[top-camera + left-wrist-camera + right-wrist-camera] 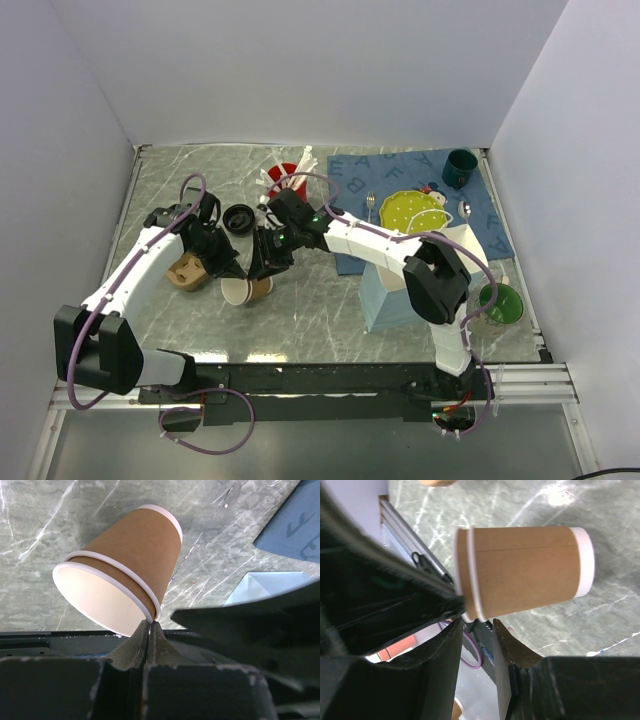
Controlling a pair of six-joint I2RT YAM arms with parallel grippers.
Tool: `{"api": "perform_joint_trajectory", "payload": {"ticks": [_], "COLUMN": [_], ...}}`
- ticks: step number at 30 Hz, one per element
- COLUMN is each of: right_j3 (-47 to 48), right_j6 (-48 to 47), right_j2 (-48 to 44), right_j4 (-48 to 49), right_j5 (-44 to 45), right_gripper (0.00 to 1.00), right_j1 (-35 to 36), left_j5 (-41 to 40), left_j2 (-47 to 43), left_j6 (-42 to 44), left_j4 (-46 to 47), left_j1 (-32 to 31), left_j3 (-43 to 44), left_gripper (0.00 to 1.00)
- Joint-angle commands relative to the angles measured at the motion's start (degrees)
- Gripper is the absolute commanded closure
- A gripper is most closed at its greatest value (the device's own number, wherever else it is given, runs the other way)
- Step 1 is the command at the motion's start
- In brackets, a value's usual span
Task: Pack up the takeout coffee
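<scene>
My left gripper has its fingers pressed together, tips right against the rolled rim of the lidless cups; some paper is caught between them. These are two brown paper cups nested one in the other, with two white rims showing. They are held on their side above the marble table, the white inside turned toward the left.

My right gripper is at the same cups from the right, fingers spread apart, and the doubled rim sits at the mouth of the gap. One finger crosses the open end and the other lies just beside the outer wall; I cannot tell if either presses.

The takeout coffee is apart from all this, farther back on the table between my two wrists, only its round black lid showing from above.

Just left of my left gripper lies another brown thing I cannot make out. Far back stands the red cup of white utensils, at the left edge of the blue mat, which carries a yellow plate and a teal cup. A pale box stands at the near right
</scene>
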Motion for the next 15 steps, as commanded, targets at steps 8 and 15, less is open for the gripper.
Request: {"api": "perform_joint_trajectory", "payload": {"ticks": [8,15], "right_j3": [2.98,3.15], "right_j6": [-0.28,-0.19], "right_j2": [2.43,2.87], "right_j4": [-1.14,-1.75], "right_j5": [0.64,1.69], "right_gripper": [0.62,0.62], "right_j1": [0.19,0.37], "left_j5": [1.79,2.05], "left_j2": [0.48,0.3], "left_j6": [-0.07,-0.59], "left_j4": [1.44,1.62], "left_j1": [-0.23,-0.15], "left_j3": [1.35,1.26], "left_gripper": [0.99,0.99]}}
